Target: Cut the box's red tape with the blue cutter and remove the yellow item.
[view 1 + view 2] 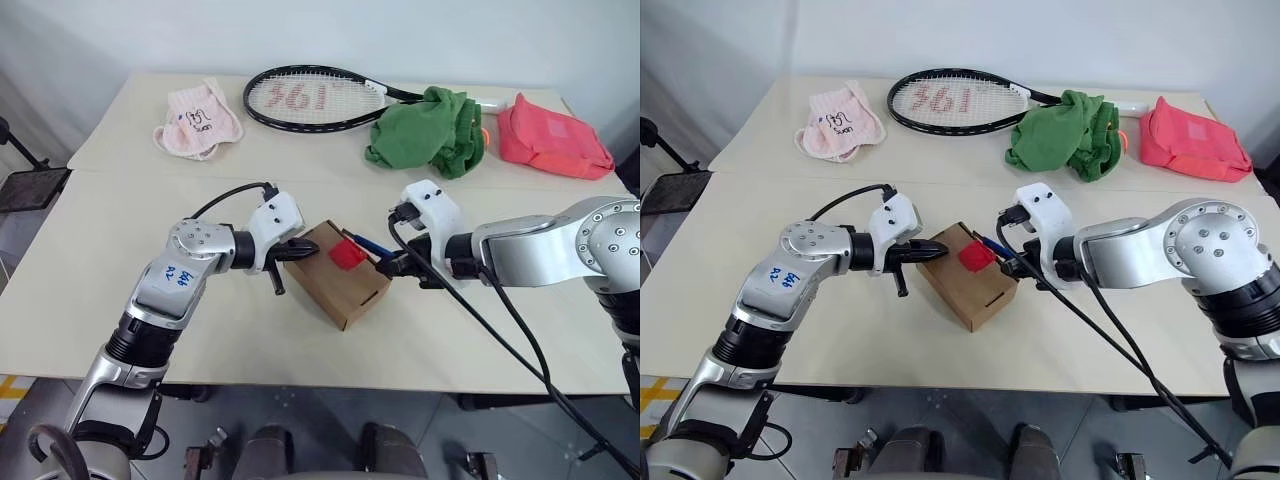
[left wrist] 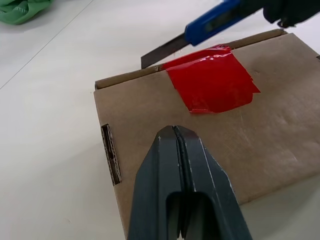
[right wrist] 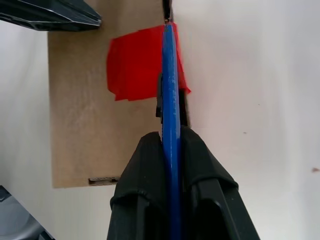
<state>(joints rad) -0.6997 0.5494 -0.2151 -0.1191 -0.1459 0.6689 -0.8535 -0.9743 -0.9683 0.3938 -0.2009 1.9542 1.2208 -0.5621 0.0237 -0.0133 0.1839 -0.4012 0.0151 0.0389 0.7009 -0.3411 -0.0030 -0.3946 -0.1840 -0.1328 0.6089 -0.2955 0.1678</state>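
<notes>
The box [image 1: 337, 273] is sitting at the centre of the head views on the pale table [image 1: 120, 230], turned at an angle, its flaps down and the red tape [image 1: 348, 254] stuck near its far edge. The left gripper [image 1: 300, 251] is reaching in from the lower left with its fingers clenched together on nothing, the tips over the lid near the box's far-left edge. The right gripper [image 1: 385, 266] is coming in from the right, grasping the blue cutter [image 1: 366, 244], which is slanting up and to the left toward the tape.

The left wrist view is giving what the head views are too small to show: the cutter's metal blade [image 2: 164, 50] is extended and lying just past the box's far edge beside the tape, whose lower edge is ragged, and the shut fingertips [image 2: 174, 134] are resting on the bare cardboard lid. The right wrist view is looking straight down the cutter's blue spine [image 3: 170, 100], pinched between the two black fingers [image 3: 140, 170], crossing one edge of the tape at the box's side; whether the blade is touching the tape cannot be told.

Across the top of the head views are lying a pink cloth [image 1: 198, 120], a tennis racket [image 1: 310, 98], a green cloth [image 1: 428, 130] and a coral-pink pouch [image 1: 552, 138].
</notes>
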